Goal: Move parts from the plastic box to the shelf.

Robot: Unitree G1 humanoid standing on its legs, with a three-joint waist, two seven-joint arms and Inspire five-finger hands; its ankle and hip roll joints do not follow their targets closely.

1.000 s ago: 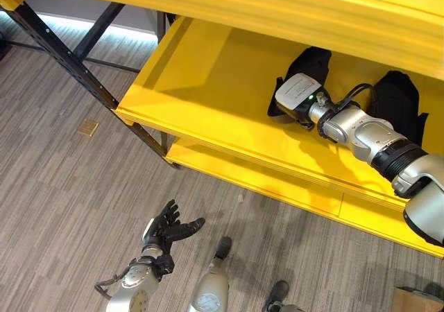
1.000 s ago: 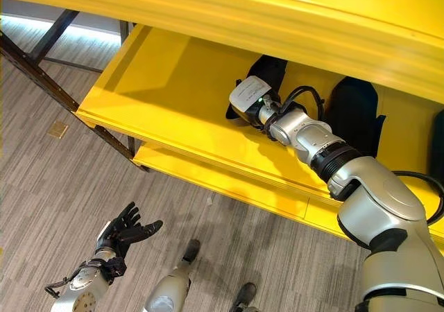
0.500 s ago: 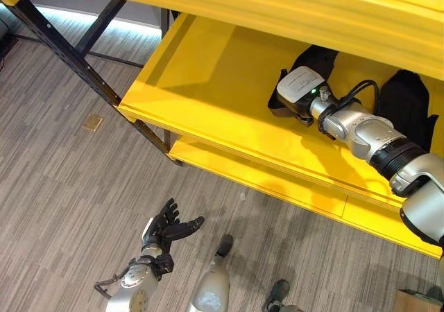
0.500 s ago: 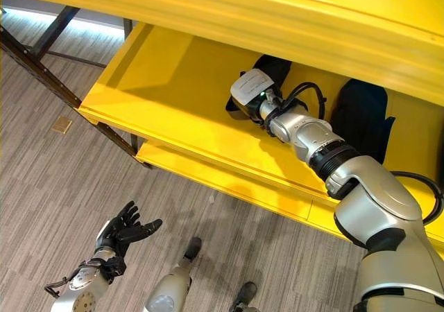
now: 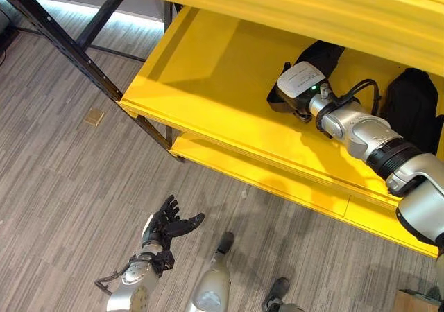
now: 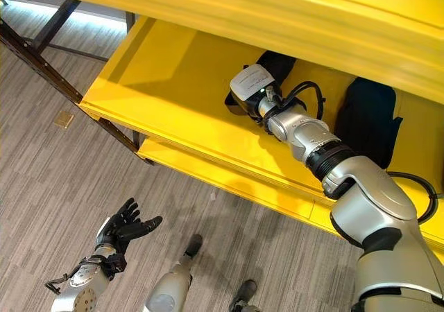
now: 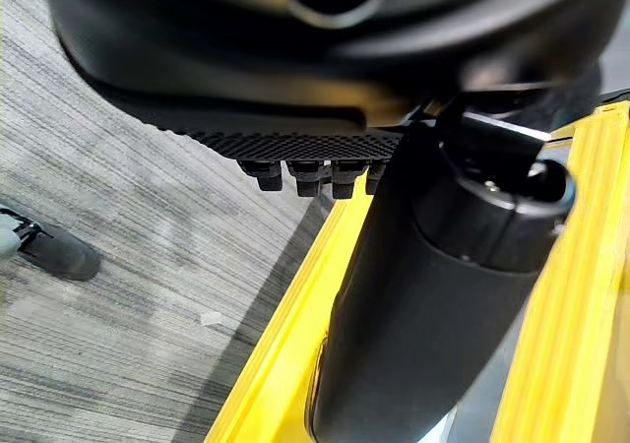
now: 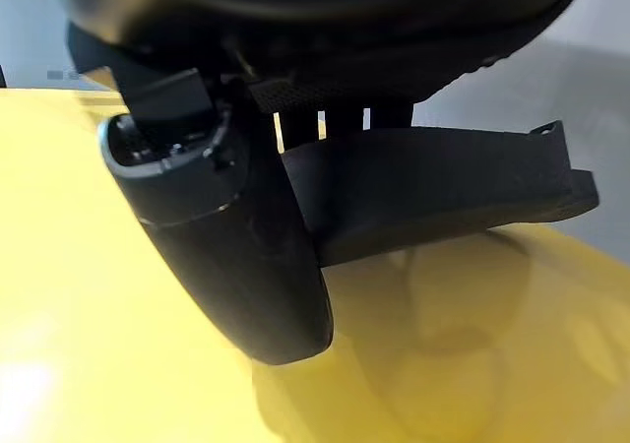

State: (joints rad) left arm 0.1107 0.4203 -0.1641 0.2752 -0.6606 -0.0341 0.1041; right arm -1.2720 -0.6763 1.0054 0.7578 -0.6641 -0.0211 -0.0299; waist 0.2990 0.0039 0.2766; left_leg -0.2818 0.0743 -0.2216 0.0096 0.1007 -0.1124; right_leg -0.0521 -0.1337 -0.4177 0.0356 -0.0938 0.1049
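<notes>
Shelf: the yellow shelf (image 5: pixel 208 83) served as the landmark; its board was bare toward the left end, with dark shapes toward the right end.
Right hand: the right hand (image 6: pixel 251 90) reached in over the shelf board, well inside the front lip, presumably to put a part down far enough back that it would not slide off.
Right hand's grip: in the right wrist view the thumb (image 8: pixel 226 236) and fingers (image 8: pixel 325 118) were curled round the flat black part (image 8: pixel 443 192), clamped on it from both faces.
Part: the black part sat in that hand just above the shelf board, its free end level with the board; I judged it not yet set down, since the hand was closed on it.
Other part: a second black part (image 5: pixel 411 104) lay on the shelf board to the right of the right hand, apart from it, most likely one already delivered.
Left hand: the left hand (image 5: pixel 165 227) hung low over the floor (image 5: pixel 62 187), in front of and below the shelf, fingers spread and holding nothing, out of the way of the placing.
</notes>
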